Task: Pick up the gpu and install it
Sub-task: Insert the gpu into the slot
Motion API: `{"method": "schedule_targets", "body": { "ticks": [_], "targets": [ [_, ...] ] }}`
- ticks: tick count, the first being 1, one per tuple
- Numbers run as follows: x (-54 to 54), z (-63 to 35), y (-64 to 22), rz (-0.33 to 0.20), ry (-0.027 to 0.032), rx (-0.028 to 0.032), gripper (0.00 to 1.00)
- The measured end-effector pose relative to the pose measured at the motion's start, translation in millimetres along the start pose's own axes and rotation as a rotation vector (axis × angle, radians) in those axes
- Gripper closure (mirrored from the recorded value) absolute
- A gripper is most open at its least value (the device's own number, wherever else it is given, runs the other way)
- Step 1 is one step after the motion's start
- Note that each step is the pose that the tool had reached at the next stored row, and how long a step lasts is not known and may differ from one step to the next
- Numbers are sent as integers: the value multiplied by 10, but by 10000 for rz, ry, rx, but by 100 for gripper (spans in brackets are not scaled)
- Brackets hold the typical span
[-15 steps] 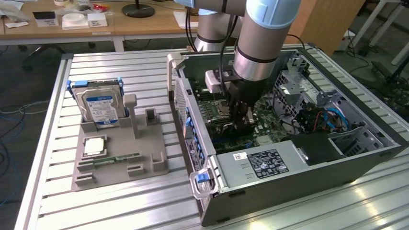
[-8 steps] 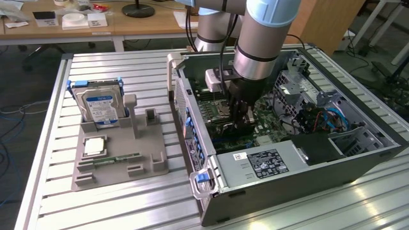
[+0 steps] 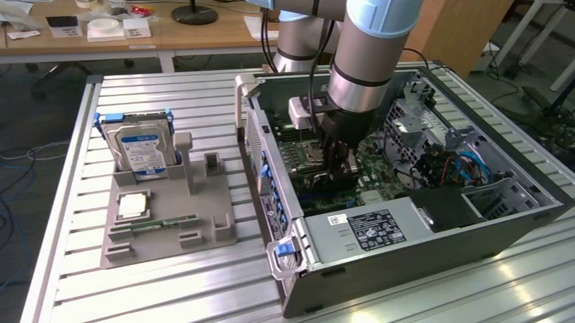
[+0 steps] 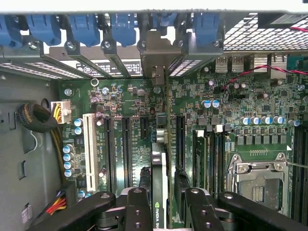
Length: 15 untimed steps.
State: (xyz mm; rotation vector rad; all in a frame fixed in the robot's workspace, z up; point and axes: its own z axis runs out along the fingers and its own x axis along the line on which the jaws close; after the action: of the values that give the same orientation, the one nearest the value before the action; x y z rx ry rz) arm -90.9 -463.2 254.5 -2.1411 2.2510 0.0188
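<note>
The gpu (image 4: 159,192) is already up off the worktop (image 3: 180,108) and down inside the open computer case (image 3: 404,232) — it's clamped edge-on between the gripper's (image 4: 163,204) fingers (image 4: 136,207), one pad on each flat face, so the gripper is shut on the card and not hanging loose. In the wrist view the card is seen as a thin dark strip with a pale edge, running straight away from the gripper toward the row of rear bracket openings with the blue clips (image 4: 122,26).

The relation that matters: the card's long axis is lined up with the long expansion slots on the motherboard (image 4: 216,96), which run the same way, side by side. The card sits between the dark slots (image 4: 126,144) next to the white slot (image 4: 88,144) and another dark slot (image 4: 180,144) on the processor socket's (image 4: 260,185) side. Directly under the card a slot is presumably hidden, but whether the bottom edge is seated in it or hovering just above can't be told from these shots.

In the exterior view the arm (image 3: 364,60) is reaching straight down into the middle of the case, the gripper low over the board. Over on the exterior view's left, the grey holder tray (image 3: 166,215) carries the hard drive (image 3: 139,148) standing upright and a small green memory stick (image 3: 166,223) lying flat — both well apart from the case.
</note>
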Motion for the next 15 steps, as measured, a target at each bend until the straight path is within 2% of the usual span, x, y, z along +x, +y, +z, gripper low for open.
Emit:
{"method": "schedule_targets", "body": {
  "ticks": [1, 2, 10, 12, 15],
  "targets": [
    [0, -1, 0, 0, 3, 0, 67],
    [1, -1, 0, -1, 6, -1, 74],
    [0, 5, 0, 0, 1, 1, 74],
    [-1, 19, 0, -2, 43, -1, 74],
    [-1, 24, 1, -1, 39, 2, 74]
  ]
}}
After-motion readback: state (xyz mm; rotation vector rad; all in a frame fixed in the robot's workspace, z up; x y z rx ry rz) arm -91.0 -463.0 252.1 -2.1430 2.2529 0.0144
